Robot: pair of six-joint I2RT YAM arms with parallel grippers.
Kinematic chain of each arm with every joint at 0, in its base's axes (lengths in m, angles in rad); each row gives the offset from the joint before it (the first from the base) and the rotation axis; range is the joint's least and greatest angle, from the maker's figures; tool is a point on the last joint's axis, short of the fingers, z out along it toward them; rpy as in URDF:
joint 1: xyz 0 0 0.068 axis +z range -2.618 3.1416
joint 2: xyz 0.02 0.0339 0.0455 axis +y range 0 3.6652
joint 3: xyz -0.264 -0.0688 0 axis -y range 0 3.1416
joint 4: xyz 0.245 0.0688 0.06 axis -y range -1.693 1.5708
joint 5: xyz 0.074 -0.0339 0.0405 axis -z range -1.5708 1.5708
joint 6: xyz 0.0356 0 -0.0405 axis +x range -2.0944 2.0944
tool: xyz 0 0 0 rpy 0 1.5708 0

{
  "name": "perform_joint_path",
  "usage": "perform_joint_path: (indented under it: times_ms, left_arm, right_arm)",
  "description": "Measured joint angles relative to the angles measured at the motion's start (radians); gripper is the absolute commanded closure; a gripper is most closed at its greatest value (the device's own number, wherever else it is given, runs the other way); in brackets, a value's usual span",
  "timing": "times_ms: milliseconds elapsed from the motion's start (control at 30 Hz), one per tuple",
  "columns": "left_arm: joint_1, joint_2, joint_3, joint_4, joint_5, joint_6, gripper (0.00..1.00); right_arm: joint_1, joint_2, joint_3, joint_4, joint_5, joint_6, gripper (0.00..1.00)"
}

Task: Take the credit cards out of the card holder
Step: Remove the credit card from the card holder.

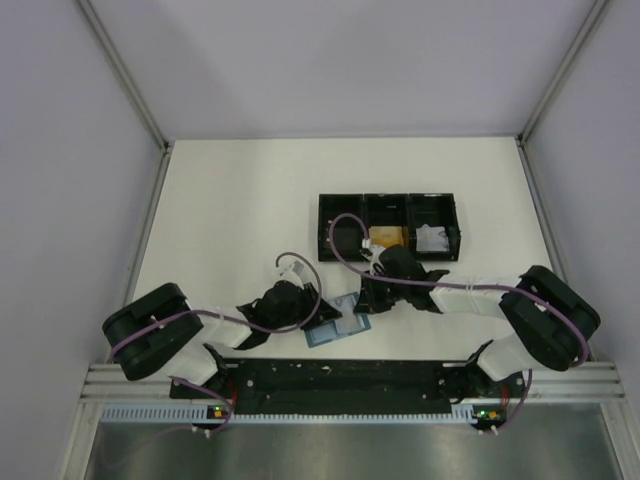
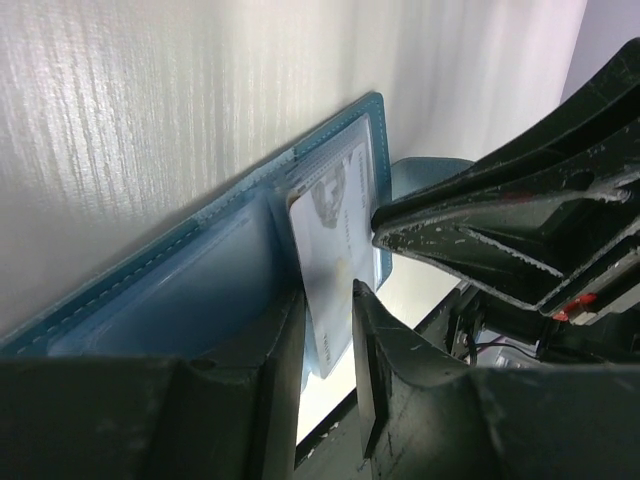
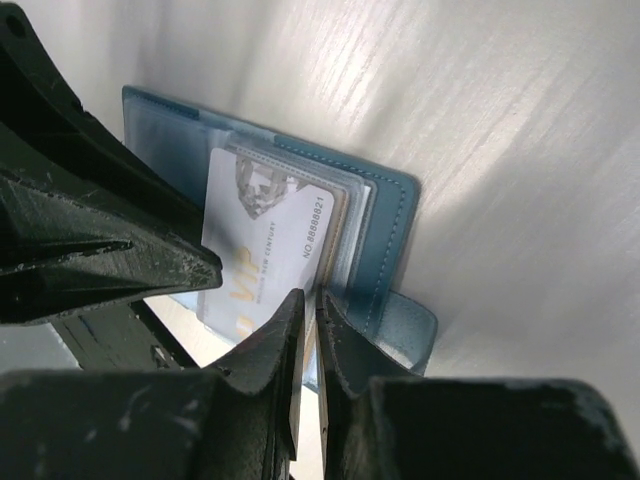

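Extracting: my left gripper (image 2: 325, 300) straddles the white VIP card (image 3: 265, 250), grip unconfirmed; right gripper (image 3: 310, 302), shut, apparently steadies the card holder (image 3: 388, 215) at the tray's (image 1: 326, 206) seven o'clock; next, clamp and pull.

Your white tabletop (image 1: 240, 200) carries two things. The long black tray (image 1: 400, 197), split into three compartments, sits past the middle, a little right of centre. The teal card holder (image 1: 338, 328) lies open near your front edge, this side of the tray and not touching it.
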Motion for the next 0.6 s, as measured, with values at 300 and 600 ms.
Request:
perform_joint_path:
  times_ms: [300,600]
  left_arm:
    - [0.000,-0.003,-0.025,0.033,-0.025,-0.016,0.89]
    - [0.000,-0.063,-0.050,0.040,-0.031,-0.017,1.00]
  right_arm:
    - [0.042,0.001,0.006,-0.006,-0.015,0.008,0.93]
    - [0.041,-0.004,0.006,-0.003,-0.010,0.007,0.93]
